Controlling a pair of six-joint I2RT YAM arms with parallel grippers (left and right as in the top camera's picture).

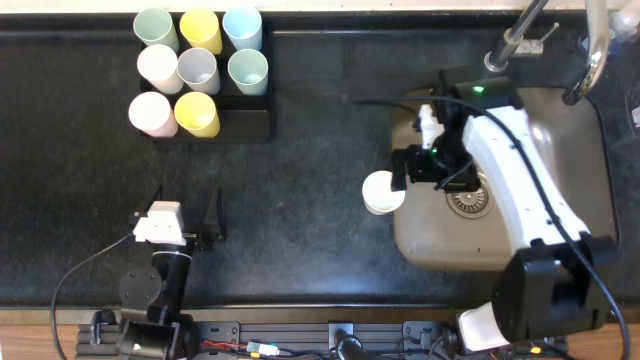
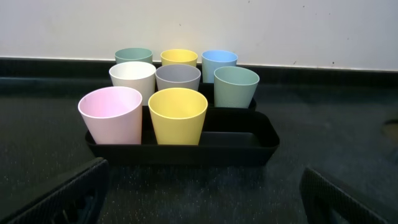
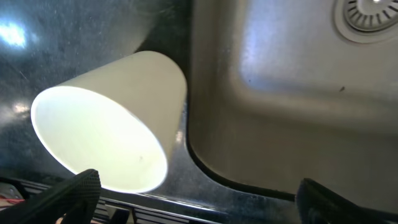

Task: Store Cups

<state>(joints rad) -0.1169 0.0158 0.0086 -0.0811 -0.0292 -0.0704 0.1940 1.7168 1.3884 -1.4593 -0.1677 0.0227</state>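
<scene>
Found a white plastic cup (image 1: 381, 192) at the left rim of the brushed steel sink basin (image 3: 298, 81), over the dark speckled countertop (image 1: 300, 220) — tilted in the right wrist view, mouth toward the camera. Saw the right gripper (image 3: 196, 186) at that cup, jaws spread wide, one finger just beside the cup's rim, the other well off by the sink's edge. The cup rested on the counter. Noted the left gripper (image 1: 188, 203) near its base, jaws likewise apart, facing a black rectangular plastic tray (image 1: 250, 125) at the counter's far left. Counted eight pastel plastic cups (image 2: 177, 115) upright in it — pink and yellow nearest, then white, grey and green, then green, yellow and blue.
</scene>
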